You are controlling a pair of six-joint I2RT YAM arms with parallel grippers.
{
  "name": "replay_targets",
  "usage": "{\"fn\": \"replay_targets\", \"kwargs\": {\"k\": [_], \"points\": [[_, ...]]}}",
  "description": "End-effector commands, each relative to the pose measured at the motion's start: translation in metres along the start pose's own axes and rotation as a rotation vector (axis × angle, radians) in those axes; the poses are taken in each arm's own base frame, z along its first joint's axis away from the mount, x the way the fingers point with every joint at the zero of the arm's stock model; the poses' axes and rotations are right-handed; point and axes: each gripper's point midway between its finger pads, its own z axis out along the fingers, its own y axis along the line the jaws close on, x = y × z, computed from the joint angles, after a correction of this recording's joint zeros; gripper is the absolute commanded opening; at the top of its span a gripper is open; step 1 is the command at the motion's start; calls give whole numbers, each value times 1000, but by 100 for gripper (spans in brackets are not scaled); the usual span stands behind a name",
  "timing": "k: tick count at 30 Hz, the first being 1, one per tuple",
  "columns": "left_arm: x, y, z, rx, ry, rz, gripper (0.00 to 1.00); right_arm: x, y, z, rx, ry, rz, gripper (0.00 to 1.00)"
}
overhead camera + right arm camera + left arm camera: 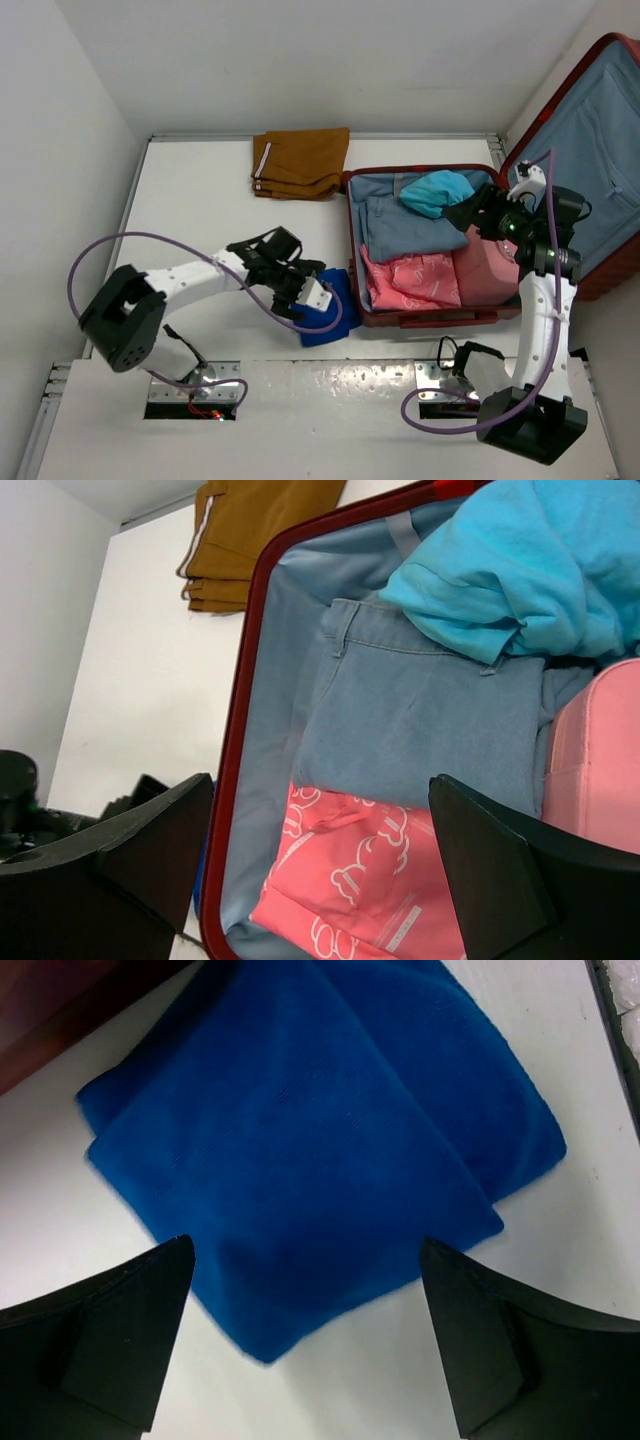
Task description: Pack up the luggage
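Overhead: luggage (598,140) lid open; left wrist: blue towel (320,1150) close-up.

Blue cloth (324,328) half under the left claw (320,300); luggage (590,150) lid past the top view's right edge

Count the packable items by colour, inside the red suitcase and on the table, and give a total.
Pink: 2, patterned garment and small case
Turquoise garment: 1
Denim garment: 1
Royal blue cloth: 1
Mustard garment: 1
Total: 6
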Motion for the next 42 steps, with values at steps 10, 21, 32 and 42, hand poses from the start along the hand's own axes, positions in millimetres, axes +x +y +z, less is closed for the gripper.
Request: {"fn": "replay_targets", "kwargs": {"k": [10,21,32,42], "points": [[-1,1,47,89,-12,132,86,-13,2,-9,35,-19,-100,88],[10,6,38,160,51,7,15,-23,4,-7,25,-31,-117,88],[-108,116,-152,-446,-181,6,0,-19,3,-4,15,-33,-106,88],[-181,259,-216,-941,-455,-163,0,-23,-1,-1,34,-61,-66,88]]}}
